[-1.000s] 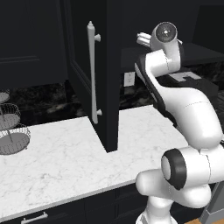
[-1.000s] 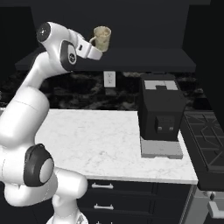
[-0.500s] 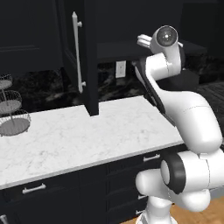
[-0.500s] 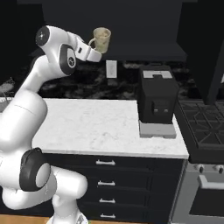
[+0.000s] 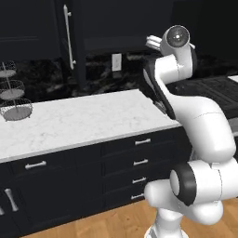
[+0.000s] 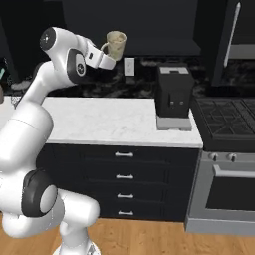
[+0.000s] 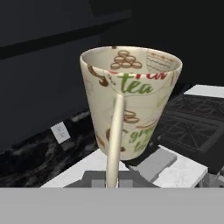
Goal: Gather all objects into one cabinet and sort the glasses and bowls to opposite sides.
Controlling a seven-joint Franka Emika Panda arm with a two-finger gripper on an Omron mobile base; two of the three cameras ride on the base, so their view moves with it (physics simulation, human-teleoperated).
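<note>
My gripper (image 6: 106,51) is held high over the white marble counter (image 6: 99,122), shut on the thin handle of a cream-tan cup (image 6: 116,45), the glass. In the hand view the cup (image 7: 131,100) stands upright right in front of the gripper (image 7: 114,178); it bears brown, red and green "tea" print, and its handle faces me. A dark wall cabinet (image 6: 149,25) hangs behind and above the cup; its inside cannot be made out. The bowls are out of view.
A black coffee machine (image 6: 173,94) stands at the counter's right end, beside a stove (image 6: 224,117). A tiered wire basket (image 5: 14,100) sits at the far left. The open door of a black wall cabinet, with a white bar handle (image 5: 69,37), hangs above the counter. Drawers (image 6: 124,174) lie below.
The base has driven back and sideways, so the whole scene has shifted: the counter is farther off and the drawers and wooden floor have come into view. The cup stays in the raised gripper.
</note>
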